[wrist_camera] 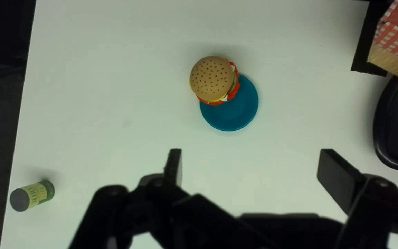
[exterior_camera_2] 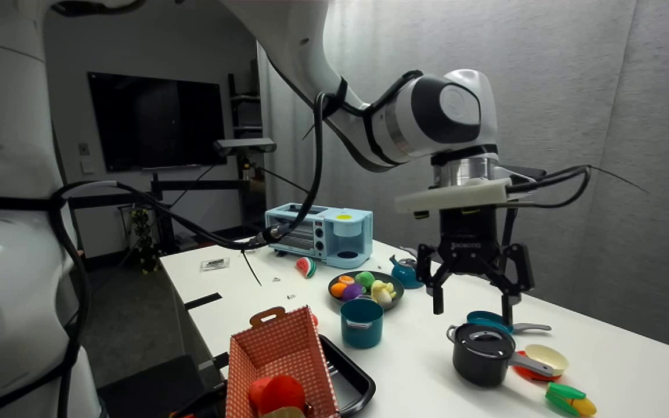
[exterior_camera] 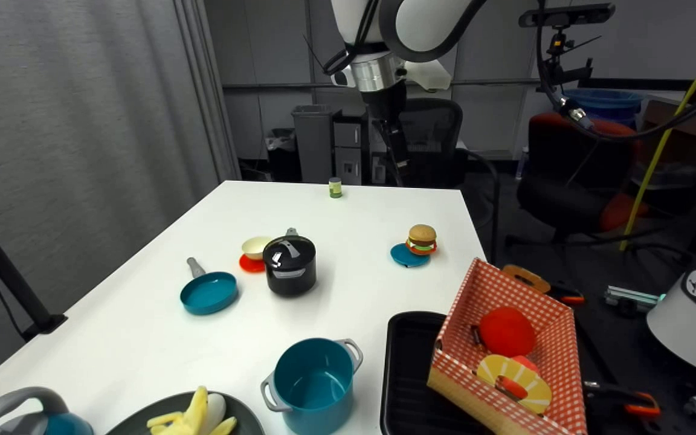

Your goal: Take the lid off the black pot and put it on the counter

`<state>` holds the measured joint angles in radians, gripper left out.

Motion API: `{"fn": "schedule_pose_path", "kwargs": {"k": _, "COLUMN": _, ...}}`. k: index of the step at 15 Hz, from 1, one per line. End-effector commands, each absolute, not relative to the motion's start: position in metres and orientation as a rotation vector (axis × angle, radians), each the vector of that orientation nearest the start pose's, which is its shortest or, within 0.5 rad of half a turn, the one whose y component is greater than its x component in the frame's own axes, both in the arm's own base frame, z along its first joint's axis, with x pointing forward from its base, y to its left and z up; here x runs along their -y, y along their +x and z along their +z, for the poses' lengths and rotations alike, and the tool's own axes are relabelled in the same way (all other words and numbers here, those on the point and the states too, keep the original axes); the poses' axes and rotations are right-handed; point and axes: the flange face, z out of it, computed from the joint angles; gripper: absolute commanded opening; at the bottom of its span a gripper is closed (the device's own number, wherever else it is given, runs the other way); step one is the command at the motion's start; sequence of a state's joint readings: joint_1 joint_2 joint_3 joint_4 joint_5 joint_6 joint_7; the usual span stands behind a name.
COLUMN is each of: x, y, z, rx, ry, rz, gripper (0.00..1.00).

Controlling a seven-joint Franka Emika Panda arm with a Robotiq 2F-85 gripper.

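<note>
Well, my hand [exterior_camera_2: 473,305] hangs spread, unladen; farther off, the lid [exterior_camera: 289,253] sits on the black pot [exterior_camera: 290,281], atop the white surface [exterior_camera: 372,290]. I judge it light, stiff and slick, best pinched at the middle (glints blur the shape there).

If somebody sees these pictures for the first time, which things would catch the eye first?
Probably the white robot arm, stretched over the white counter with its open gripper in an exterior view. Next, likely the red-checked basket at the counter's edge in both exterior views. In the wrist view, the burger overlapping a blue plate stands out.
</note>
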<state>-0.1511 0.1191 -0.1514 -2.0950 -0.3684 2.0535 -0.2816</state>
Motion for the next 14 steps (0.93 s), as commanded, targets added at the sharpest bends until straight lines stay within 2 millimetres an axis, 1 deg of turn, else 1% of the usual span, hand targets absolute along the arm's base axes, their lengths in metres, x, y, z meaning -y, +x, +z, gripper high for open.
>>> {"fn": "schedule_pose_path", "kwargs": {"k": 1, "x": 0.215, "y": 0.53, "z": 0.337, "rx": 0.295, "ry": -3.377, "rz": 0.412, "gripper": 1.0}}
{"fn": "schedule_pose_path", "kwargs": {"k": 4, "x": 0.232, "y": 0.527, "z": 0.317, "rx": 0.318, "ry": -3.368, "rz": 0.422, "gripper": 1.0}}
{"fn": "schedule_pose_path", "kwargs": {"k": 7, "x": 0.241, "y": 0.528, "z": 0.305, "rx": 0.371, "ry": -3.359, "rz": 0.432, "gripper": 1.0}}
{"fn": "schedule_pose_path", "kwargs": {"k": 13, "x": 0.247, "y": 0.533, "z": 0.297, "rx": 0.521, "ry": -3.348, "rz": 0.36, "gripper": 1.0}}
{"fn": "schedule_pose_path", "kwargs": {"k": 14, "x": 0.238, "y": 0.527, "z": 0.296, "rx": 0.451, "ry": -3.347, "rz": 0.395, "gripper": 1.0}}
